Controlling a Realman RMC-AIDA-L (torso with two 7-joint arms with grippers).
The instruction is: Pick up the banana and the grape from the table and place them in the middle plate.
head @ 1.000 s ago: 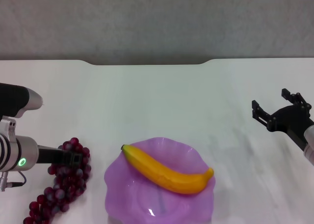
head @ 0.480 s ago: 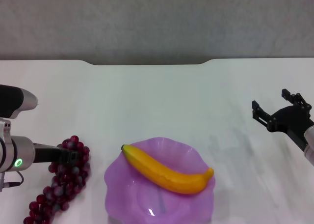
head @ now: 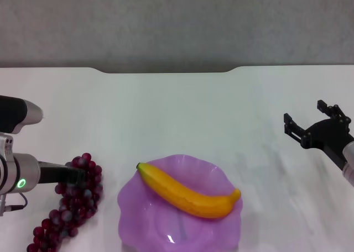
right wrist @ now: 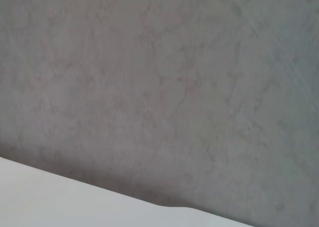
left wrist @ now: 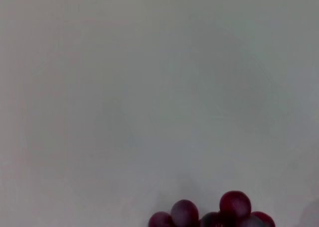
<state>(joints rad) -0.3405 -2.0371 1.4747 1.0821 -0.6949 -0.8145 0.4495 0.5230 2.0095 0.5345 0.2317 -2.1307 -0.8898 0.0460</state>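
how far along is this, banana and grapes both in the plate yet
About halfway. Done: the banana lies in the middle plate. In hand: the left gripper is at the top of the grape bunch, which lies on the table left of the plate. Left: lift the grapes into the plate. The right gripper sits open, off to the right.

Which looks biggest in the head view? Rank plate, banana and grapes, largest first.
1. The middle plate, widest, though cut off by the frame edge.
2. The banana, nearly spanning the plate.
3. The grape bunch, partly hidden by the left gripper; close to the banana, unsure.
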